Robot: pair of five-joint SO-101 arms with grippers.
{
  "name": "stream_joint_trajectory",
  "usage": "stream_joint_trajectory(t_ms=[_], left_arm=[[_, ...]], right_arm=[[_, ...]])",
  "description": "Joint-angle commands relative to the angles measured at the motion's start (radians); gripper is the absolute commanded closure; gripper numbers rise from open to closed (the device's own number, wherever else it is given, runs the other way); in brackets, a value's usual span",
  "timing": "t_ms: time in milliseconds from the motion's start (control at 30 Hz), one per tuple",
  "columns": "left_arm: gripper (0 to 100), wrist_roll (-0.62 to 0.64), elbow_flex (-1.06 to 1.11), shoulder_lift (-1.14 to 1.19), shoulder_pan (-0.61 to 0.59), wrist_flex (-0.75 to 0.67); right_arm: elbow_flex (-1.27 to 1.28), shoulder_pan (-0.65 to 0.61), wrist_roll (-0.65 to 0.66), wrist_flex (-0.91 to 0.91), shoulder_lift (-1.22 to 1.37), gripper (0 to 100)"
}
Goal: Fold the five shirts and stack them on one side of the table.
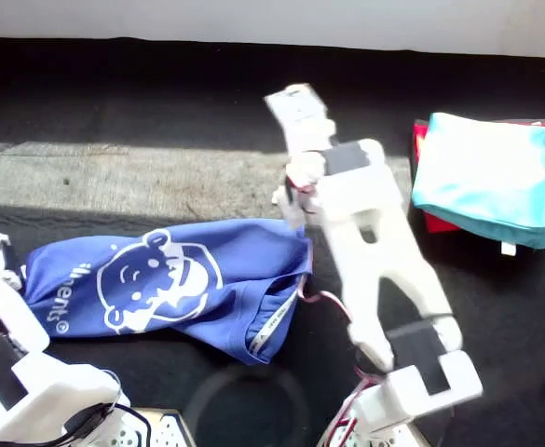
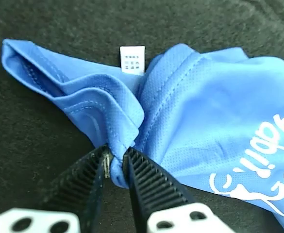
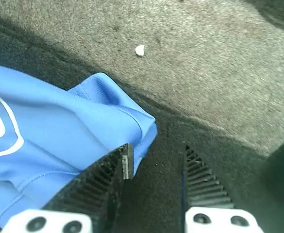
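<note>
A blue shirt [image 1: 207, 279] with a white cartoon print lies crumpled across the dark table, left of centre. My left gripper [image 2: 115, 165] is shut on a bunched fold of the blue shirt [image 2: 205, 121] at its left end, near a small white label [image 2: 132, 59]. In the high view the left gripper [image 1: 16, 277] sits at that end. My right gripper [image 3: 157, 155] stands open at the opposite corner of the shirt [image 3: 49, 131], one finger over the hem and the other over bare cloth. From above, the right gripper [image 1: 292, 207] hangs just over that corner.
At the right edge a folded light-blue shirt [image 1: 486, 177] tops a stack with a red one [image 1: 435, 222] under it. A sunlit strip [image 1: 114, 177] crosses the dark table cover behind the blue shirt. A white speck [image 3: 140, 50] lies on it.
</note>
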Motion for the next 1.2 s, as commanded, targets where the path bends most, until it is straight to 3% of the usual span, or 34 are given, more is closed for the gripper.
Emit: stream_joint_trajectory(t_ms=[0, 133, 333, 433, 567, 700, 900, 1167], left_arm=[[99, -0.072, -0.001, -0.007, -0.061, -0.009], [98, -0.132, -0.002, -0.007, -0.131, -0.009], [84, -0.180, -0.004, -0.007, -0.162, -0.009], [80, -0.181, -0.008, -0.008, -0.157, -0.009], [80, -0.180, -0.045, -0.018, -0.145, 0.006], [80, -0.178, -0.163, -0.018, -0.122, 0.098], [80, -0.095, -0.320, -0.018, -0.041, 0.173], [80, 0.107, -0.435, -0.005, 0.249, 0.224]], right_arm=[[-0.108, -0.047, -0.054, 0.004, 0.150, 73.8], [-0.174, -0.068, -0.058, 0.004, 0.302, 72.2], [-0.219, -0.081, -0.055, 0.010, 0.438, 72.8], [-0.223, -0.094, -0.054, 0.036, 0.464, 79.9], [-0.223, -0.099, -0.054, 0.035, 0.464, 98.4], [-0.248, -0.077, -0.054, 0.044, 0.463, 99.5], [-0.483, 0.042, 0.012, 0.157, 0.463, 99.3], [-1.089, 0.193, 0.176, 0.418, 0.466, 99.3]])
